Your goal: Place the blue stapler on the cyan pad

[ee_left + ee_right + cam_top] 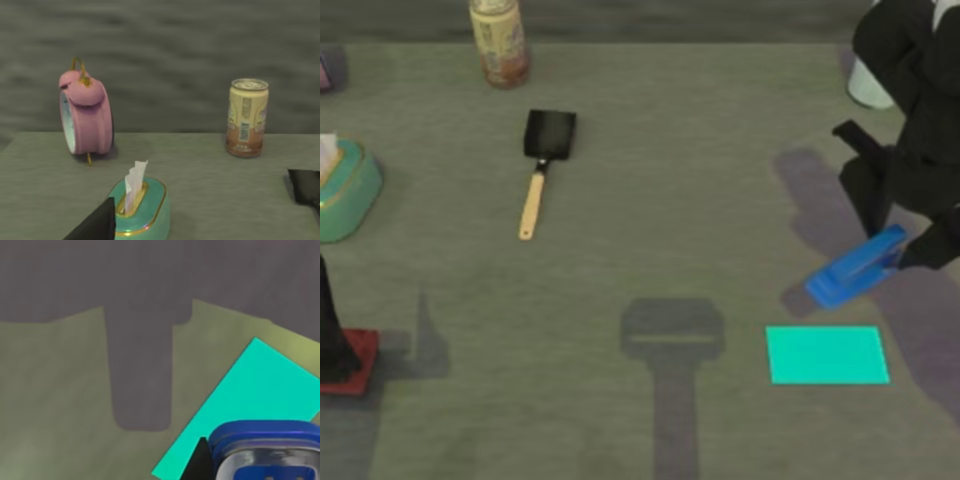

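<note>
The blue stapler (857, 268) hangs tilted above the table at the right, its free end pointing down-left. My right gripper (908, 252) is shut on its other end. The cyan pad (827, 355) lies flat just nearer than the stapler, a small gap from it in the top view. In the right wrist view the stapler (260, 437) fills the lower corner beside one black finger (199, 464), with the pad (250, 390) beneath and beyond it. My left gripper (330, 335) is parked at the table's left edge, open; one of its fingers (95, 225) shows.
A black spatula with a wooden handle (542, 165) lies at the back centre-left, a drink can (500, 40) behind it. A green tissue box (345, 190) and a pink alarm clock (85, 117) stand far left. A red block (355, 360) sits under the left arm. A white object (868, 85) stands behind the right arm.
</note>
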Robot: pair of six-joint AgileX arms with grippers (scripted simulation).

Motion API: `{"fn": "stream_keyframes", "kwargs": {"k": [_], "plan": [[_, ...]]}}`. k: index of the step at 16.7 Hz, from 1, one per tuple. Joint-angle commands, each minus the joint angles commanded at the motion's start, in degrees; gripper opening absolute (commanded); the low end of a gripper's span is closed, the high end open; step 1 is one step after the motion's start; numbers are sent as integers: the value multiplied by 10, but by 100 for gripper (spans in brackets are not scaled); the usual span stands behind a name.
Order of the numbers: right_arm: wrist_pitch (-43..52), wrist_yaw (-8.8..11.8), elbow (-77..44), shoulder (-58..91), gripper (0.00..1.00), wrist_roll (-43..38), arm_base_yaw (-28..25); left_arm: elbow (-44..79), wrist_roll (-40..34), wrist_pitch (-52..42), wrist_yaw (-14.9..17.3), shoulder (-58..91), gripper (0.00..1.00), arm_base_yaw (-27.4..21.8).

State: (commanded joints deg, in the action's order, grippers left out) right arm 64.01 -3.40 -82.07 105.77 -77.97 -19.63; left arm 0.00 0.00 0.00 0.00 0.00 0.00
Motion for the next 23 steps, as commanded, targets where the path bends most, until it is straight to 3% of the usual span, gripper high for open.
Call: {"fn": "stream_keyframes", "kwargs": {"k": [4, 8, 17, 23], "plan": [[8, 17, 51, -41, 0, -186, 7, 0, 0, 0, 0, 0, 100, 0], [13, 30, 82, -70, 0, -286, 12, 0, 0, 0, 0, 0, 100, 0], [3, 31, 92, -68, 0, -303, 8, 0, 0, 0, 0, 0, 100, 0], [-148, 31, 170, -5, 0, -330, -16, 0, 0, 0, 0, 0, 100, 0]]}}
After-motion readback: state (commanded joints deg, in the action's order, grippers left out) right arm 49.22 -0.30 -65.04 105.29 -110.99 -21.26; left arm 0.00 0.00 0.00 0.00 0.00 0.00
